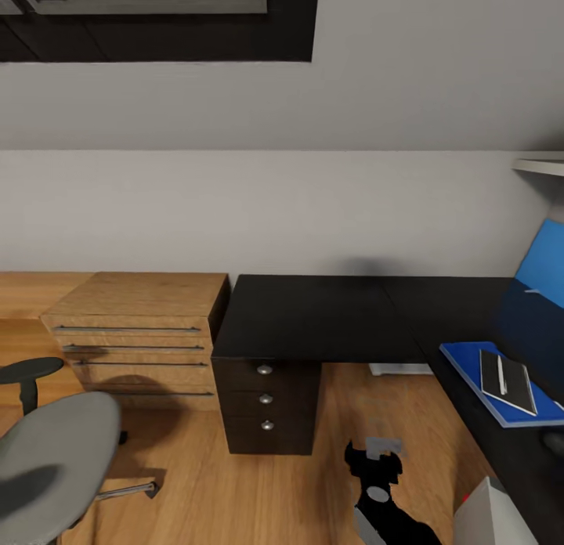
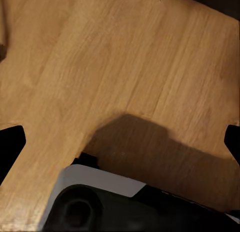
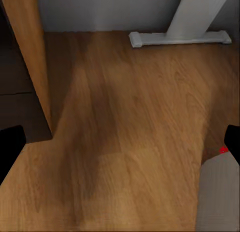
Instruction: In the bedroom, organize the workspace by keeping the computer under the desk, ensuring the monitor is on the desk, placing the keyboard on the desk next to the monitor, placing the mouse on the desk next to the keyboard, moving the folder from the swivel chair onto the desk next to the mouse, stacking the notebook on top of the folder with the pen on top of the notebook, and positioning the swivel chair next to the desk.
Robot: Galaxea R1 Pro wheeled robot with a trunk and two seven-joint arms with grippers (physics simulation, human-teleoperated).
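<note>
Your blue folder [image 1: 479,373] lies flat on the glossy black desk [image 1: 313,314], on the wing that runs along the right side, and a dark notebook [image 1: 507,382] sits on top of it with a thin pale pen [image 1: 502,375] lying along its cover. Just past the folder a blue-lit screen [image 1: 543,265] leans in at the right edge. The desk's drawer unit [image 1: 266,398] with three round silver knobs stands under the left end of the top, and a low light-wood cabinet [image 1: 139,330] with long bar handles sits just beside it against the wall. The grey swivel chair [image 1: 48,459] is at the lower left, well apart from the desk, out on the wooden floor [image 1: 235,490]. Your right gripper [image 1: 374,460] hangs low to the right of the drawer unit, over bare floor — well apart from the folder and below the desk top. Its wrist camera shows the two black fingertips [image 3: 10,147] spread wide with nothing between them, above floorboards and the desk's white leg [image 3: 195,17]. The left gripper's fingertips [image 2: 11,144] stand just as wide, holding nothing, over floor and part of the robot's own base [image 2: 100,202].
</note>
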